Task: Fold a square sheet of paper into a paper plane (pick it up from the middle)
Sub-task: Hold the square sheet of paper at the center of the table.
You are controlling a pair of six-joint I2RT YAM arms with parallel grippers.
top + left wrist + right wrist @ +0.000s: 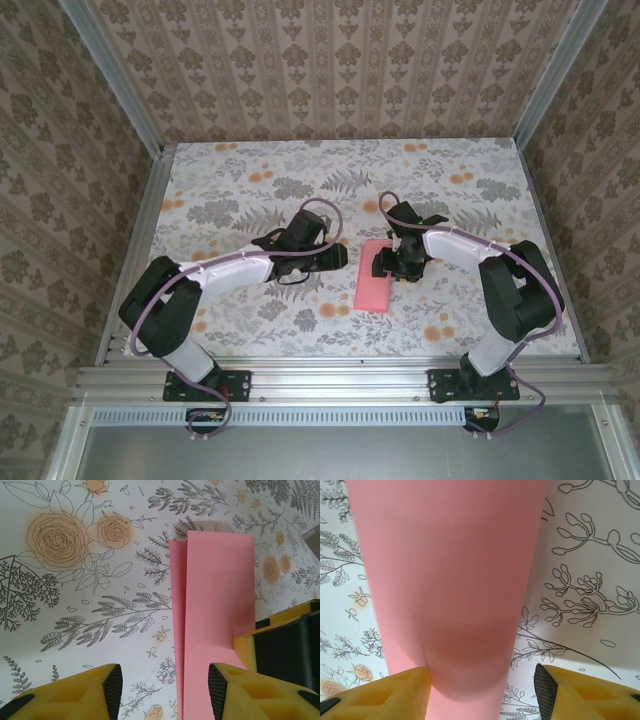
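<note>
Floral table (250, 190): work surface. Left gripper (165, 690): jaws part open beside the sheet's left long edge, above the table, empty. Right gripper (482, 690): jaws apart astride the sheet, unclamped. Square sheet of paper (215, 590): flat, centre-right of the table, one uneven lengthwise fold done; nose and wing folds apparently outstanding.

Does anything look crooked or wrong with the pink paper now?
Yes. In the left wrist view the folded paper has mismatched layers: a strip of the lower layer shows along its left side, narrowing toward the camera, so the edges are not aligned.
</note>
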